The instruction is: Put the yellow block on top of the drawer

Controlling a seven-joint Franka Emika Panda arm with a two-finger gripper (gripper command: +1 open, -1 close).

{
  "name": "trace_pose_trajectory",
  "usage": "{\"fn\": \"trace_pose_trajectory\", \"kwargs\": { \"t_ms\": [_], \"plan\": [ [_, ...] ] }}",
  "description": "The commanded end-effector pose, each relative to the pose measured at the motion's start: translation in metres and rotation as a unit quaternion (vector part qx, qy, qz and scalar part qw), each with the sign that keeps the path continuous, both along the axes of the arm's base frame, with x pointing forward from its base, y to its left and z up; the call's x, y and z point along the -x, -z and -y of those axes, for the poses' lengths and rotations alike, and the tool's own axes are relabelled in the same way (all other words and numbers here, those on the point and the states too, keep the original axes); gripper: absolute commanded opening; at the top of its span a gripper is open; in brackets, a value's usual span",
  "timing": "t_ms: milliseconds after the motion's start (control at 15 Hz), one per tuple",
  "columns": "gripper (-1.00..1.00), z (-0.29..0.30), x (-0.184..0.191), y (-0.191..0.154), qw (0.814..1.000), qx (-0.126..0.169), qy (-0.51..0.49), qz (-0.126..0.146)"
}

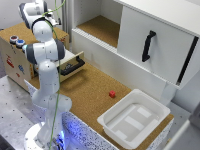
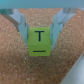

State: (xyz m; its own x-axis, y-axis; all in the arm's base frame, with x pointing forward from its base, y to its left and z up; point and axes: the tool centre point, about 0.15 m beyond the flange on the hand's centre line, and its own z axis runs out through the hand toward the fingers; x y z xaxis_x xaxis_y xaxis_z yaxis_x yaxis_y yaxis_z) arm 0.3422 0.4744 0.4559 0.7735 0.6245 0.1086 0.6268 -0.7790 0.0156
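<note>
So the yellow block is seen in the wrist view sitting right between the two fingers of the claw, with a dark "T" mark on its face. The fingers are pressed in against its two sides, so the claw is judged to be closed on the block. Brown speckled board is all that's seen beneath it; whether the block is already resting on that board or held just above it can't really be told from this blurry shot.

In the exterior view the arm is reached up over the low brown wooden box, and the claw itself is mostly hidden behind the arm's own links there. The drawer is seen pulled partly out, black bar handle facing the cork-topped surface. The block is probably being kept clamped so it can be set down flat on the box top rather than dropped, and the job is judged to be near its end, with only the release left.

Also spotted: a small red block on the surface, a white tray, and a big white cabinet.
</note>
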Motion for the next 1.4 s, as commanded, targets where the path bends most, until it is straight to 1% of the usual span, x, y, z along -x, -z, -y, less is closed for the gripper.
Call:
{"fn": "trace_pose_trajectory", "kwargs": {
  "t_ms": [0,67,133,200,267,400,533,600,667,733,867,933,1000,1067,1200,1267,1333],
  "plan": [
    [-1.00,-0.030,-0.014,0.002,0.985,0.004,0.167,-0.040],
    [-1.00,-0.027,-0.014,0.001,0.979,0.002,0.202,-0.033],
    [-1.00,-0.023,-0.013,0.000,0.972,-0.008,0.233,-0.025],
    [-1.00,-0.019,-0.013,0.001,0.965,0.001,0.260,-0.021],
    [-1.00,-0.015,-0.014,0.003,0.956,0.025,0.294,-0.009],
    [-1.00,-0.008,-0.016,0.007,0.941,0.052,0.335,0.001],
    [-1.00,0.000,-0.020,0.015,0.933,0.064,0.354,0.004],
    [-1.00,0.007,-0.021,0.019,0.926,0.067,0.372,0.007],
    [-1.00,0.015,-0.023,0.020,0.918,0.063,0.390,0.012],
    [-1.00,0.019,-0.024,0.021,0.914,0.057,0.402,0.013],
    [-1.00,0.020,-0.031,0.024,0.916,0.054,0.397,0.004],
    [1.00,0.023,-0.032,0.022,0.915,0.045,0.400,-0.001],
    [1.00,0.026,-0.032,0.018,0.916,0.036,0.400,0.001],
    [1.00,0.028,-0.031,0.013,0.917,0.037,0.397,0.005],
    [1.00,0.029,-0.027,0.003,0.920,0.024,0.390,0.006],
    [1.00,0.029,-0.024,-0.005,0.923,0.017,0.385,0.011],
    [1.00,0.028,-0.021,-0.010,0.926,0.007,0.377,0.007]
  ]
}}
